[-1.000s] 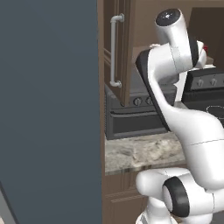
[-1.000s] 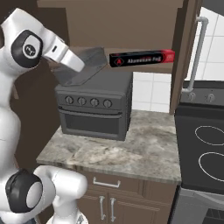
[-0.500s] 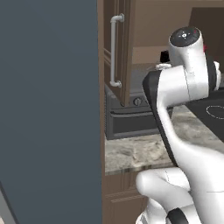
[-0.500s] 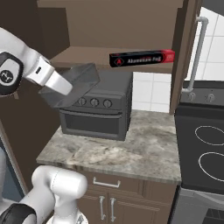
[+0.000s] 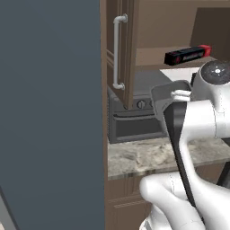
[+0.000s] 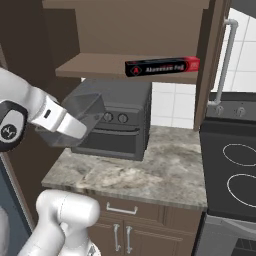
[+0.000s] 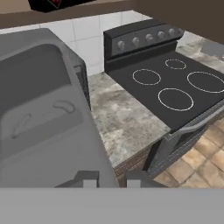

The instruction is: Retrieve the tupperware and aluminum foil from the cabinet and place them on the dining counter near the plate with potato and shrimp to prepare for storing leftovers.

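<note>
The grey tupperware (image 6: 82,111) hangs in front of the toaster oven, below the open cabinet's shelf (image 6: 95,66), with my gripper (image 7: 111,178) shut on its rim. In the hand view the tupperware (image 7: 39,113) takes up the left half, and it shows above my arm as the tupperware (image 5: 167,92) in the left base view. The aluminum foil (image 6: 162,66), a slim black box with a red end, lies on the cabinet shelf; the aluminum foil (image 5: 187,54) sits up and right of the tub. The dining counter, plate, potato and shrimp are out of view.
A dark toaster oven (image 6: 122,125) stands on the marble worktop (image 6: 150,172). A black stove (image 6: 235,170) is to its right. The cabinet door (image 5: 128,49) with a silver handle (image 5: 117,51) stands open. A tall grey panel (image 5: 49,112) blocks the left.
My arm has swung back and down from the shelf, carrying the tupperware lower and away from the cabinet. The foil has stayed on the shelf.
</note>
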Available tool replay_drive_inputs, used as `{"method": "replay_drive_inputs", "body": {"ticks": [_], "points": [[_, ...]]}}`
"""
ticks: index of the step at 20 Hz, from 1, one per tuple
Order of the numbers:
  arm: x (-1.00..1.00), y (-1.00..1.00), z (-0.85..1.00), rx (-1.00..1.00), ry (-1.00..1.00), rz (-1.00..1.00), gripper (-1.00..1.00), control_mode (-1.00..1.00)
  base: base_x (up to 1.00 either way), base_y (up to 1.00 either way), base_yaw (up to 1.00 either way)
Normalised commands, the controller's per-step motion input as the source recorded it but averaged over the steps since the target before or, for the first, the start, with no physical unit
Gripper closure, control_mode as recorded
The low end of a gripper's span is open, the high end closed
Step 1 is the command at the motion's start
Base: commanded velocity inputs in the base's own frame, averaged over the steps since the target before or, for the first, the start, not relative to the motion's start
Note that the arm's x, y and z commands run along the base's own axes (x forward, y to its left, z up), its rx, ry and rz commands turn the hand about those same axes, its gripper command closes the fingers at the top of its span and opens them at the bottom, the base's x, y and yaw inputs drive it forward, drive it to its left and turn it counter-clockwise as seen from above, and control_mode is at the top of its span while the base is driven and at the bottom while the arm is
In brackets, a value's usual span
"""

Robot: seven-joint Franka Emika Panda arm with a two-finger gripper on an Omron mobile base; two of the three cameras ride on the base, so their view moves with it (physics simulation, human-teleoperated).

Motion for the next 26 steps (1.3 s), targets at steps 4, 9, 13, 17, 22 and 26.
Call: {"method": "replay_drive_inputs", "body": {"ticks": [4,9,13,17,22,26], "points": [[-0.19,-0.25,-0.24,0.04,0.0,0.14,1.0,-1.0,0.0,0.0,0.0],[-0.18,-0.15,-0.08,0.01,0.0,0.04,1.0,-1.0,0.0,0.0,0.0],[0.0,0.0,0.0,0.0,0.0,0.0,1.0,1.0,-0.56,0.0,-0.04],[0.0,0.0,0.0,0.0,0.0,0.0,1.0,1.0,-0.83,-0.01,-0.2],[0.0,0.0,0.0,0.0,0.0,0.0,1.0,1.0,-0.87,-0.11,-0.39],[0.0,0.0,0.0,0.0,0.0,0.0,1.0,1.0,-0.65,-0.23,-0.63]]}}
